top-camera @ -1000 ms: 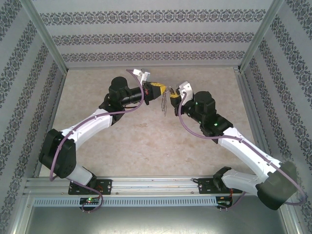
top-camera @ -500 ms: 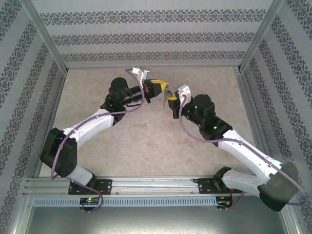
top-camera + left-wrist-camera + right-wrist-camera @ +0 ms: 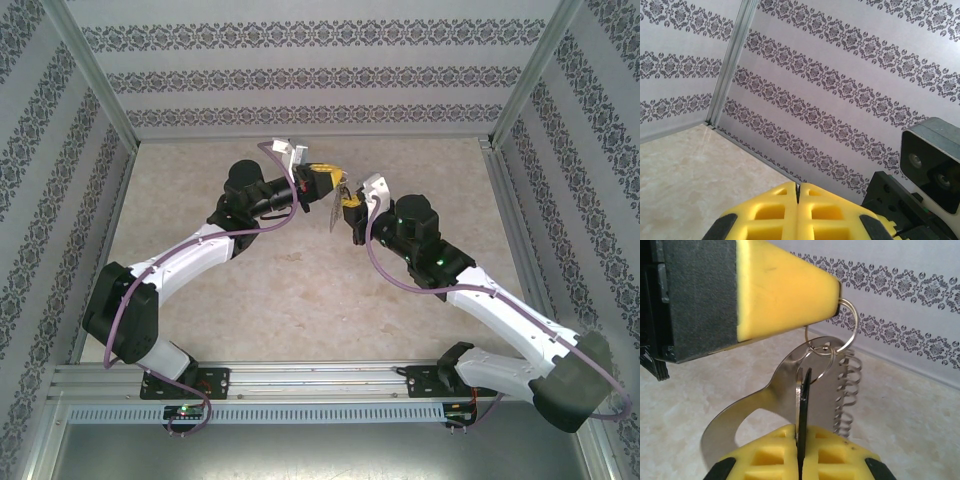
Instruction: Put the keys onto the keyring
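keyring (image 3: 856, 324) thin, silvery, round loop

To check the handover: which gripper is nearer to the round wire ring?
Left. The left gripper pinches the round wire ring at its fingertips; the right gripper is apart from it, shut on the key that hangs beneath the ring.

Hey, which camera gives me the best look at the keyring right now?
Right wrist: the keyring hangs close up, pinched by the left gripper's yellow tip. Top external shows it as a tiny silver glint between the grippers.
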Controlling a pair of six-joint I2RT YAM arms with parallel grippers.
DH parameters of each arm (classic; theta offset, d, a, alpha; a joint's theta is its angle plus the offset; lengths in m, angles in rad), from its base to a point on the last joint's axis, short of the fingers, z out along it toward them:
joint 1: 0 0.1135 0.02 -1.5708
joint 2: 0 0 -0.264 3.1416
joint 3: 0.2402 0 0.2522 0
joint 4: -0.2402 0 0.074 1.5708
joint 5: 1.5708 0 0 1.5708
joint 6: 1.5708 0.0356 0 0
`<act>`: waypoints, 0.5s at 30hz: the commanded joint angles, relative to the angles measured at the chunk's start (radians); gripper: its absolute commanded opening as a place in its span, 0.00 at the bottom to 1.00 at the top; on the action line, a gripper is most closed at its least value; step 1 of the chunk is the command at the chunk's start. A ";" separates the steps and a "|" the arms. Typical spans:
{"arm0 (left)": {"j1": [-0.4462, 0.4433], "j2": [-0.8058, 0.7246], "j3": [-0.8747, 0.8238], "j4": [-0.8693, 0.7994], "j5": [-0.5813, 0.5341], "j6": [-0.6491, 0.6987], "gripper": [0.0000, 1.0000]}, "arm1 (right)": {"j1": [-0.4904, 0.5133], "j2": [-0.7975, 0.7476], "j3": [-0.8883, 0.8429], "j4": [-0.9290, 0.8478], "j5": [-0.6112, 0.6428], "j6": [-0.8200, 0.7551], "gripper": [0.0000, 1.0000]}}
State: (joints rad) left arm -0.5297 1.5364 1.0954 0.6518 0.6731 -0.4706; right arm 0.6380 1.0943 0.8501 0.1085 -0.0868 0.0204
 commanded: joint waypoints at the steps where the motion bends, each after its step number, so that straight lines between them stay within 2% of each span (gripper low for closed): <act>1: -0.023 -0.002 0.017 0.035 -0.022 0.045 0.00 | 0.031 0.024 0.045 0.026 -0.024 -0.020 0.00; 15: -0.038 -0.015 0.003 0.029 -0.076 0.070 0.00 | 0.045 0.041 0.042 0.028 0.019 -0.040 0.00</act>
State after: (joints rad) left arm -0.5381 1.5364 1.0954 0.6392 0.6163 -0.4248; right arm 0.6590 1.1454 0.8814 0.1169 -0.0441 0.0040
